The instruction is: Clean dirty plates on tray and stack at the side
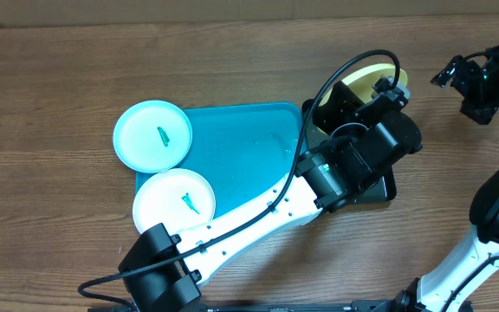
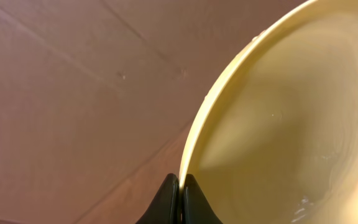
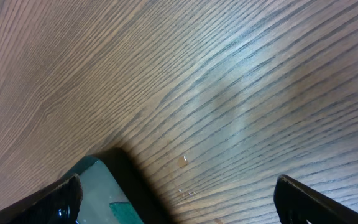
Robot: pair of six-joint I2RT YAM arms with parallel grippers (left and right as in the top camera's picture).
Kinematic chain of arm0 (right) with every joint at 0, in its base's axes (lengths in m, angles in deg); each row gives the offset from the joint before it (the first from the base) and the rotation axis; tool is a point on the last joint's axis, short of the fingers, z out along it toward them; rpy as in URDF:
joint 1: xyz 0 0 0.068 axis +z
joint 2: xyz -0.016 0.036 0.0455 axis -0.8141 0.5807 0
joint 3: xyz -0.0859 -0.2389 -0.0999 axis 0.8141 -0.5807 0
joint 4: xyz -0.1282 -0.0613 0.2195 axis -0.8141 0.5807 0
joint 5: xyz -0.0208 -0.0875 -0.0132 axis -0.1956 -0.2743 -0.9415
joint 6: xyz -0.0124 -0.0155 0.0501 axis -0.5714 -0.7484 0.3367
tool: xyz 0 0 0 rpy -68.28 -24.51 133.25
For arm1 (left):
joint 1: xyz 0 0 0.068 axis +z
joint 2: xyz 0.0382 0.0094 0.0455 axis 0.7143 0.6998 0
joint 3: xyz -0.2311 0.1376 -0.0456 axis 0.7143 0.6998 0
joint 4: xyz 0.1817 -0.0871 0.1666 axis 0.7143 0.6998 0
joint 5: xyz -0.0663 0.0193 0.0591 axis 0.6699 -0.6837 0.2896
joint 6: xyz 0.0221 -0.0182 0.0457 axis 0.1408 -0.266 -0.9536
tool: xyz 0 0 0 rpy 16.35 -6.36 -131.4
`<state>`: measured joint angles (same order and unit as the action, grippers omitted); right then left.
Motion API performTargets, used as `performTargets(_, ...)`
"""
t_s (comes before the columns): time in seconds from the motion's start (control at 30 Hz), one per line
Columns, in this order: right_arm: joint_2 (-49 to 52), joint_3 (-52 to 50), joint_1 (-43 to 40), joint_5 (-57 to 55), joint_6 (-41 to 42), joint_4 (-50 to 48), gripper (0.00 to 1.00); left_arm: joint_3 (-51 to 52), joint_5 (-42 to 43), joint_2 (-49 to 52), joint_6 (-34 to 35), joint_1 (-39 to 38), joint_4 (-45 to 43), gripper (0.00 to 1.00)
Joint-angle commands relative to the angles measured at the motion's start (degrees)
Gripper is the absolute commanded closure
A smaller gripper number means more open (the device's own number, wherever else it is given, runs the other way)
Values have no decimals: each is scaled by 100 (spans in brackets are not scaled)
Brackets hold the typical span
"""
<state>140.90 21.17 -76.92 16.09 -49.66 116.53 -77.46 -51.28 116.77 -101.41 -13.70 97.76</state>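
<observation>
Left pincer (image 2: 179, 186): fingers were pressed together on the thin rim of the yellow-green plate (image 2: 278, 118), with no gap showing.
Right pincer (image 3: 176, 202): fingers stood wide apart and held nothing, above bare wood.
Plates: the yellow-green plate was off the turquoise tray (image 1: 241, 143), just past its far right corner. The pale blue plate (image 1: 152, 134) and the white plate (image 1: 173, 201) overlapped the tray's left edge, each bearing a green smear.
Step in hand (judged): the gripped plate was being handled away from the tray. Whether this was for wiping or for stacking could not be told.
Doing it well: the edge grip was narrow, so the plate wanted slow, level travel and a flat set-down on the surface (image 1: 59, 69) before release.
Overhead alone: showed the layout, the two smeared plates and the black tray (image 1: 386, 189) beneath the left arm.
Left wrist alone: showed the rim pinch and wet glints on the plate, with no smear in sight.
Right wrist alone: showed the spread fingers and a teal, dark-edged object that could not be identified.
</observation>
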Motion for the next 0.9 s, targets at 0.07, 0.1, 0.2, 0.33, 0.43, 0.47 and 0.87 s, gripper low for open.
performTargets(0.07,-155,105,-11,68,35,-24,0,-149,-39,-173,1217,13,382,96)
performTargets(0.1,-155,105,-11,68,35,-24,0,-149,83,-173,1528,48,544,96)
performTargets(0.2,-155,105,-11,68,35,-24,0,-149,833,-173,2509,229,1191,96)
performTargets(0.33,-155,105,-11,68,35,-24,0,-149,2175,-173,3753,719,1932,96)
performTargets(0.43,-155,105,-11,68,35,-24,0,-149,3560,-173,4347,1309,2253,96)
performTargets(0.47,-155,105,-11,68,35,-24,0,-149,4050,-173,4446,1523,2317,96)
performTargets(0.87,-155,105,-11,68,35,-22,0,-149,7316,-173,4725,4135,2920,96)
